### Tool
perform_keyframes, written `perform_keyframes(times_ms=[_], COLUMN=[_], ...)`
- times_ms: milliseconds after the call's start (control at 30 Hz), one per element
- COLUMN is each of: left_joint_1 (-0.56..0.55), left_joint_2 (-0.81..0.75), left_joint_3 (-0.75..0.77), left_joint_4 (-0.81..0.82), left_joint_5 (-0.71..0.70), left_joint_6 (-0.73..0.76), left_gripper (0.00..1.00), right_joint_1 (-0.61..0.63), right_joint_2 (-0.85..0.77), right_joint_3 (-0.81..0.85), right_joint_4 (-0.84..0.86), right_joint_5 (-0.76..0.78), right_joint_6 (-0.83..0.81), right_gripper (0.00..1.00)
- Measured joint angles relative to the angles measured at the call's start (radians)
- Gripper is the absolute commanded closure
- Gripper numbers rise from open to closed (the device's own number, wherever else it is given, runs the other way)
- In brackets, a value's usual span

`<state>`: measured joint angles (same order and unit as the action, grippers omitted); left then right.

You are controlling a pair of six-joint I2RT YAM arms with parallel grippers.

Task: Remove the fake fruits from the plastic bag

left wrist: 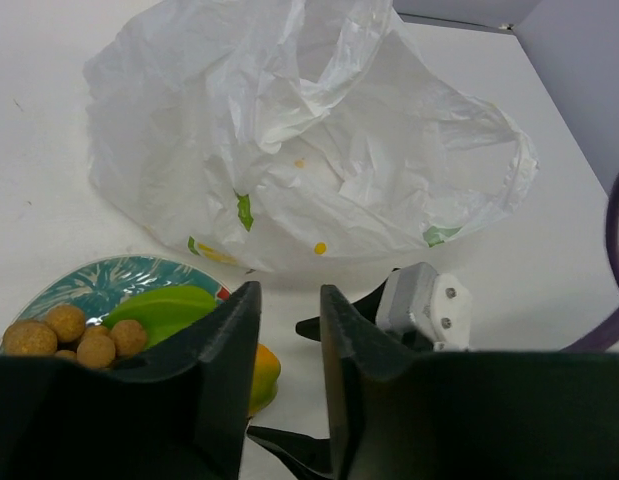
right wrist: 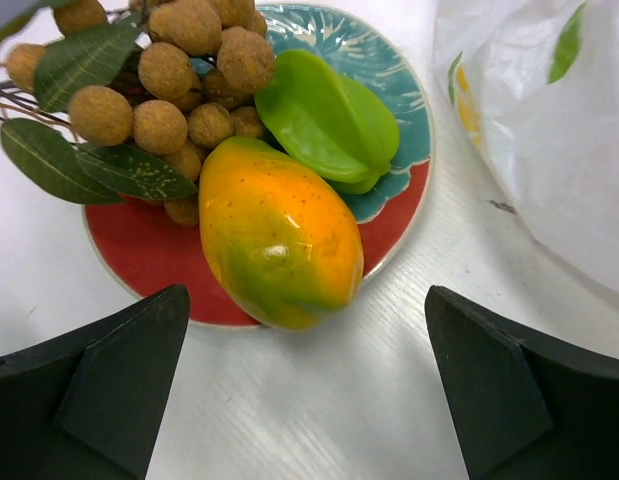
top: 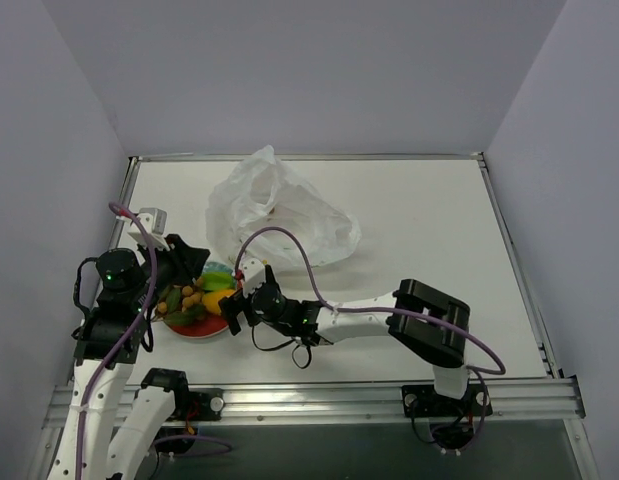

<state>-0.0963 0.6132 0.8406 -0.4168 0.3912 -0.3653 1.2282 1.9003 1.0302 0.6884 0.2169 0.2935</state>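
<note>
I see all three fake fruits (right wrist: 259, 150) lying out on the red-rimmed teal plate (right wrist: 149, 270). The bunch of tan-brown balls (right wrist: 179, 70) sits on one side, and its green leaves (right wrist: 99, 165) reach past the rim. The yellow-orange fruit (right wrist: 279, 235) lies against the bunch, with one end over the plate's edge. The green fruit (right wrist: 329, 120) rests on the teal centre, touching the yellow-orange one.

The plastic bag (top: 279, 210) is a crumpled white heap on the table (top: 439, 220), behind the plate and just beside it. I cannot tell whether bag and plate touch. From the left wrist view I can only make out small printed yellow and green marks showing through the plastic.

My right gripper (right wrist: 307, 330) is low at the plate's right edge. Its fingers are spread wide either side of the yellow-orange fruit, clear of it and holding nothing. My left gripper (left wrist: 289, 320) hangs over the plate's other side, pointing toward the bag. Its fingers stand a narrow gap apart, with bare table and an edge of the yellow-orange fruit showing between them. In the top view the two grippers are near each other across the plate, at the table's near left.
</note>
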Motion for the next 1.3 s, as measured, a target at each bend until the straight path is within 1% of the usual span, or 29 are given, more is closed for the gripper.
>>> perform_keyframes(times_ms=[100, 133, 200, 233, 333, 367, 433, 467, 500, 700, 867, 900, 933, 1033, 1167, 1300], left_joint_1=[0.0, 0.0, 0.0, 0.0, 0.0, 0.0, 0.0, 0.0, 0.0, 0.0, 0.0, 0.0, 0.0, 0.0, 0.0, 0.0], left_joint_2=[-0.001, -0.002, -0.003, -0.004, -0.002, 0.001, 0.006, 0.008, 0.01, 0.013, 0.012, 0.012, 0.011, 0.004, 0.0, 0.0], left_joint_3=[0.0, 0.0, 0.0, 0.0, 0.0, 0.0, 0.0, 0.0, 0.0, -0.002, -0.006, -0.006, -0.008, -0.021, -0.034, -0.034], left_joint_4=[0.0, 0.0, 0.001, 0.002, 0.003, 0.005, 0.01, 0.014, 0.018, 0.05, 0.094, 0.099, 0.105, 0.119, 0.138, 0.15], left_joint_5=[0.0, 0.001, 0.007, 0.011, 0.027, 0.034, 0.054, 0.063, 0.073, 0.14, 0.195, 0.199, 0.204, 0.21, 0.211, 0.21], left_joint_6=[0.003, 0.003, 0.006, 0.006, 0.009, 0.009, 0.01, 0.009, 0.011, 0.003, -0.01, -0.01, -0.011, -0.015, -0.032, -0.048], left_gripper=[0.57, 0.5, 0.44, 0.38, 0.29, 0.24, 0.21, 0.12, 0.1, 0.03, 0.03, 0.0, 0.03, 0.04, 0.04, 0.04], right_joint_1=[0.004, 0.005, 0.009, 0.011, 0.021, 0.024, 0.027, 0.03, 0.031, 0.032, 0.03, 0.03, 0.03, 0.03, 0.03, 0.029], right_joint_2=[-0.088, -0.138, -0.228, -0.275, -0.407, -0.447, -0.531, -0.571, -0.612, -0.886, -1.144, -1.192, -1.241, -1.383, -1.494, -1.526], right_joint_3=[-0.036, -0.051, -0.071, -0.077, -0.093, -0.101, -0.122, -0.135, -0.148, -0.247, -0.332, -0.35, -0.367, -0.429, -0.488, -0.509], right_joint_4=[-0.034, -0.048, -0.068, -0.078, -0.098, -0.109, -0.137, -0.158, -0.18, -0.305, -0.388, -0.401, -0.416, -0.444, -0.479, -0.523], right_joint_5=[0.011, 0.019, 0.033, 0.04, 0.067, 0.076, 0.103, 0.117, 0.135, 0.27, 0.423, 0.449, 0.473, 0.554, 0.659, 0.737], right_joint_6=[0.002, 0.002, 0.003, 0.002, -0.001, -0.003, -0.007, -0.008, -0.009, -0.018, -0.01, -0.005, -0.002, 0.017, 0.046, 0.068], right_gripper=[0.0, 0.0, 0.0, 0.0, 0.0, 0.0, 0.0, 0.0, 0.0, 0.0, 0.0, 0.0, 0.0, 0.0, 0.0, 0.0])
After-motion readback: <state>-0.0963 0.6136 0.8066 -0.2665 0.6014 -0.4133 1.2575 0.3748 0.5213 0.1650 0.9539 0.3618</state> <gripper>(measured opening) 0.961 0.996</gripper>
